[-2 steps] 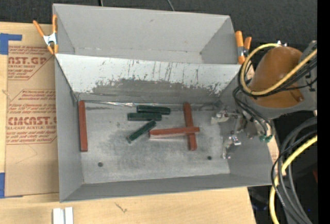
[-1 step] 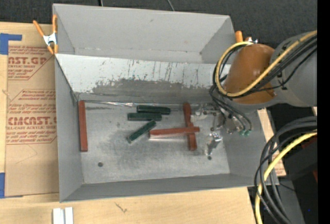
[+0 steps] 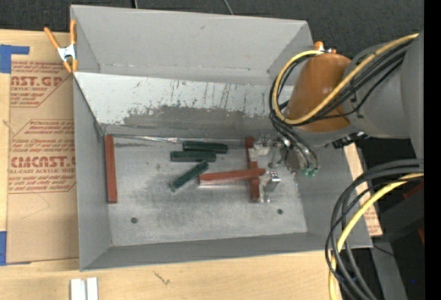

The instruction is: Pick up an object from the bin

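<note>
The orange arm cover [image 3: 318, 92] is seen uppermost; the gripper [image 3: 270, 169] is placed over 2 crossed red-brown bars [image 3: 224, 176] at the bin's [image 3: 207, 221] right; its state cannot be told

Gripper [image 3: 267, 171] low at right end of bin [image 3: 207, 226], over crossing of 2 red-brown bars: one bar [image 3: 224, 176] running left-right, the other [image 3: 254, 186] across it. Angled dk green stick [image 3: 189, 176] just left of left-right bar, green stick pair [image 3: 201, 149] above it. Third red-brown bar [image 3: 110, 169] by left wall, well apart.
</note>
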Available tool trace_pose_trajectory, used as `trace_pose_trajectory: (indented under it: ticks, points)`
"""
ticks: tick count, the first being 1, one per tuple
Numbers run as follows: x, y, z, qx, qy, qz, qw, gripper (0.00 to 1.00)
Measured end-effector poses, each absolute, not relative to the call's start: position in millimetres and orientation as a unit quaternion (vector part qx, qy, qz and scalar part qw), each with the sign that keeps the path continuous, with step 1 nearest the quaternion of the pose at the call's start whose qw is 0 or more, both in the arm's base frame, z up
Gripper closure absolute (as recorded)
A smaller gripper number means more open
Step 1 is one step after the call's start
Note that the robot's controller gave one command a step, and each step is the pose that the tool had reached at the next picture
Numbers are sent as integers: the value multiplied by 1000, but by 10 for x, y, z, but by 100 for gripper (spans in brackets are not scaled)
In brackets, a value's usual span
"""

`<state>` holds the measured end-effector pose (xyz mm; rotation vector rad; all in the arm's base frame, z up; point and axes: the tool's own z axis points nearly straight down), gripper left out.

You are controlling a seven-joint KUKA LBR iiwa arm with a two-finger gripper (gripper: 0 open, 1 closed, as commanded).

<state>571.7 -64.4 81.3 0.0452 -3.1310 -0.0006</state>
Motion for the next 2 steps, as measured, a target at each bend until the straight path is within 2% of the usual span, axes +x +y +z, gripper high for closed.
trace_pose_trajectory:
  ticks: [1,2]
  points:
    - [5717,-644,812,14,-1000,0,5,100]
    - [5752,-569,2246,7,-1000,0,-2,100]
